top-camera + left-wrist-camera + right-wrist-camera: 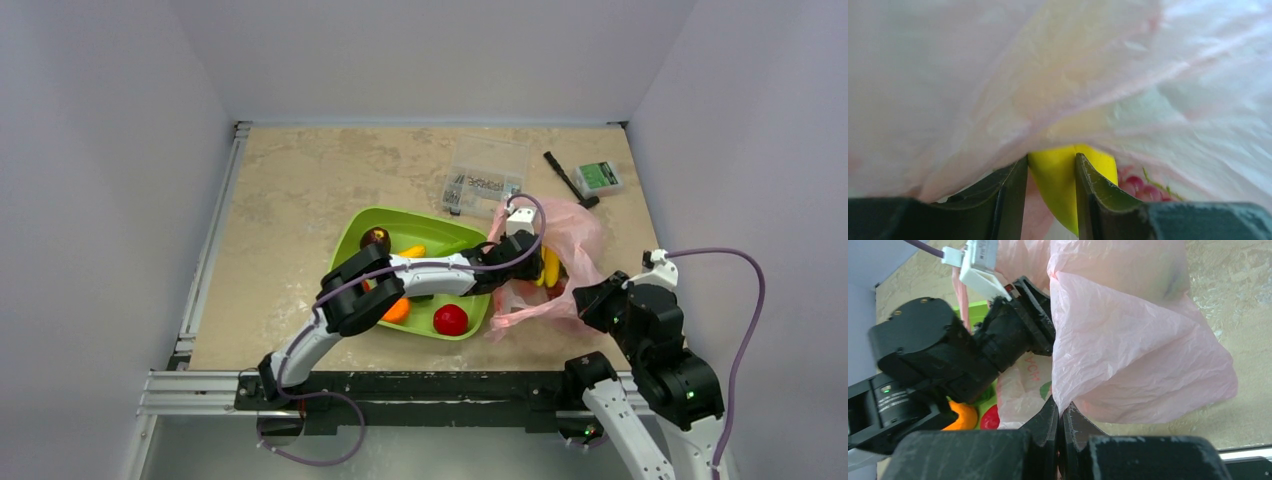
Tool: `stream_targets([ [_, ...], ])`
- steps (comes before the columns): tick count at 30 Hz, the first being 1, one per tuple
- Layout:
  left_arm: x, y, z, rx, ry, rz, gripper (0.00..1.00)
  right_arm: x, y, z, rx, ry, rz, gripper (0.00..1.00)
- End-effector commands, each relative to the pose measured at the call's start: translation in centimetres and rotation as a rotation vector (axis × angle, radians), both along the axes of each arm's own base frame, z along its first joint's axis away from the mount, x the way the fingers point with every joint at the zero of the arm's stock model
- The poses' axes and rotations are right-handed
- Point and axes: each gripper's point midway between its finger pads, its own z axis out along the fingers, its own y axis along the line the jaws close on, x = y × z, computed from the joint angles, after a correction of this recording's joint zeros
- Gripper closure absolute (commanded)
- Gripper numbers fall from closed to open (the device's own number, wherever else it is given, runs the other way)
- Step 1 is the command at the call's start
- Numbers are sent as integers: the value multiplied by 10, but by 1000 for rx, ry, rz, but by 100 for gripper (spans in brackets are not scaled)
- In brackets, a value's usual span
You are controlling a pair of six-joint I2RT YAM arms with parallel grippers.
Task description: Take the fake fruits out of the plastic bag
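Observation:
The pink plastic bag (pixel 578 232) lies crumpled right of the green tray (pixel 440 225). My left gripper (pixel 530 262) reaches across the tray into the bag's mouth. In the left wrist view it (pixel 1051 170) is shut on the yellow banana (pixel 1058 190) under the bag's film, with the dark red grape bunch (pixel 1143 189) just to the right. The banana also shows from above (pixel 549 266). My right gripper (pixel 592 298) is shut on the bag's near edge (pixel 1128 350), with the jaws (pixel 1062 412) pinching the film. The lime-green fruit is hidden.
The tray holds a red round fruit (pixel 451 319), an orange fruit (pixel 396 310), a dark round fruit (pixel 376 238) and a short yellow piece (pixel 411 251). A clear parts box (pixel 487 178), a black tool (pixel 568 178) and a small green box (pixel 600 177) lie at the back.

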Motion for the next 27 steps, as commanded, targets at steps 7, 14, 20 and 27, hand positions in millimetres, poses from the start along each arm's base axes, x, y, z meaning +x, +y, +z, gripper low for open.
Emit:
stream_targets([
  [7,-27,-4,120,-231,-104,-174,100,2,-3,0,0,5,-27,100],
  [14,-46,15,154,-262,-104,-235,100,4,-5,-2,-7,10,-41,100],
  [20,-53,35,161,-224,-101,-243,100,8,-8,5,-30,1,-45,100],
  [27,-55,21,135,-167,-66,-302,80,8,-7,9,-32,-1,-43,100],
])
